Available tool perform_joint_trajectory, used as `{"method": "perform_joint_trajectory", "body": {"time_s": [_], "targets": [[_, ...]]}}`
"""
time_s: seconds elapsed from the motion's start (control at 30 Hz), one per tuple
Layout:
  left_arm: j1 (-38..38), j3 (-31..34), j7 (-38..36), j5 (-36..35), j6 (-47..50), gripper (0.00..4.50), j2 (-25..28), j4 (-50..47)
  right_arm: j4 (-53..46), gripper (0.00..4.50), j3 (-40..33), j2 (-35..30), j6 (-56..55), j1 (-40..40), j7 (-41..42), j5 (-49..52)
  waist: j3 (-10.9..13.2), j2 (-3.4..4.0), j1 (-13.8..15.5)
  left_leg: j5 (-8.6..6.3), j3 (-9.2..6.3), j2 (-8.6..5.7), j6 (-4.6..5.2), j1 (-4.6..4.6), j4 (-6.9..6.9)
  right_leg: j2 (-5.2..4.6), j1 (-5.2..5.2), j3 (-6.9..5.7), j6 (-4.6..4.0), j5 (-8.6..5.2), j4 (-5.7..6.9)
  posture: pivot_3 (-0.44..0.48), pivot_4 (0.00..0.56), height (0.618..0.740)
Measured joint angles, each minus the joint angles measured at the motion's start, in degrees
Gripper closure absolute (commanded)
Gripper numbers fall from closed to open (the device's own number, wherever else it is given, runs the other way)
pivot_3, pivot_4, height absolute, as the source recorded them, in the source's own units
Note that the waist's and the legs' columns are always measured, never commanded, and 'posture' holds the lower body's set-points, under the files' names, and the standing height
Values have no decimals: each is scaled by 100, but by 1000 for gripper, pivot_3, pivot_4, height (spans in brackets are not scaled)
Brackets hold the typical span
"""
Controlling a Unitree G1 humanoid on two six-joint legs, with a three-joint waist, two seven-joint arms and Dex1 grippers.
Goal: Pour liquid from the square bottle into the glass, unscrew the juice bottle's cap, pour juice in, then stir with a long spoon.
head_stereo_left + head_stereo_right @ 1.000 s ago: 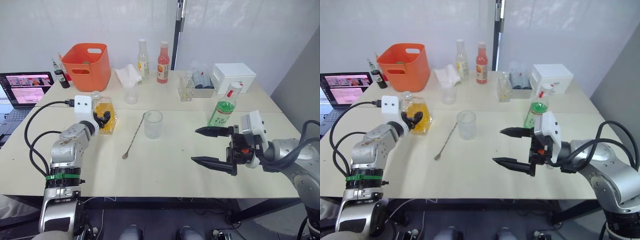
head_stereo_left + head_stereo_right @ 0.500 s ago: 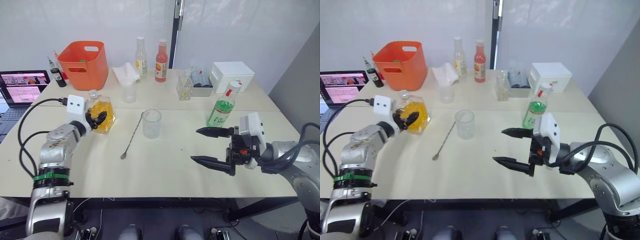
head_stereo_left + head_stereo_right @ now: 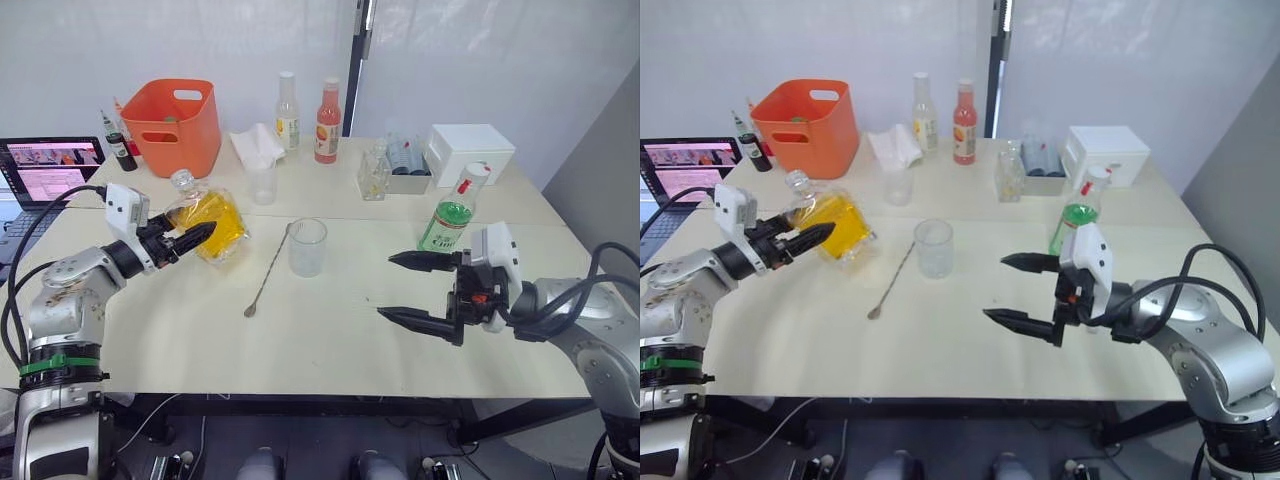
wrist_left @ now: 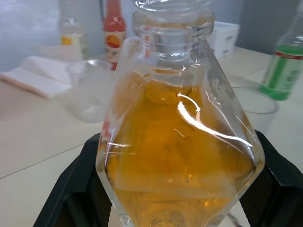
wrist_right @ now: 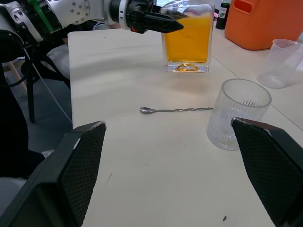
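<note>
Two grippers — left gripper (image 3: 188,238) clamping tilted square bottle (image 3: 212,217), right gripper (image 3: 413,290) agape.

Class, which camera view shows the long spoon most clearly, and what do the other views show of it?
The right wrist view: the long spoon lies on bare table, its handle end hidden behind the glass, its bowl plain to see. Both eye views show it as a thin line left of the glass.

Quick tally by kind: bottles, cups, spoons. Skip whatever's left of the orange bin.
Bottles: 5 (square bottle, juice bottle, pale yellow bottle, red bottle, small clear square bottle)
Cups: 2 (glass, plastic cup)
Spoons: 1 (long spoon)
Total: 8; grey tray contents unclear, uncounted.
</note>
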Motion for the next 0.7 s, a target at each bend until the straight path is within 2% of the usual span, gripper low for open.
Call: {"method": "perform_joint_trajectory", "body": {"time_s": [0.13,0.37,0.57,0.7], "targets": [[161,-222,-613,-204,384,1713,202,-439,108,0,3,5,-1,-11,10,-52,0,1,-14,0,2,0,0,4,1,1,4,0,0,0,2,0,150,715],[344,-981,-1294,-184,667,1713,203,-1126,150,0,-1,4,0,-21,1,-138,1,1,-11,0,2,0,0,3,3,2,3,0,0,0,2,0,150,715],[225,-1644,-1357,-62,378,1713,-502,-1345,155,0,-12,1,1,-23,-77,-142,1,2,25,1,2,-3,1,3,11,2,6,1,0,0,6,0,150,715],[214,-2041,-1501,337,-161,1713,-652,-1212,155,0,-46,-31,12,-21,-128,-141,2,5,-20,1,3,-1,1,6,9,5,3,6,0,-1,12,0,150,715]]}}
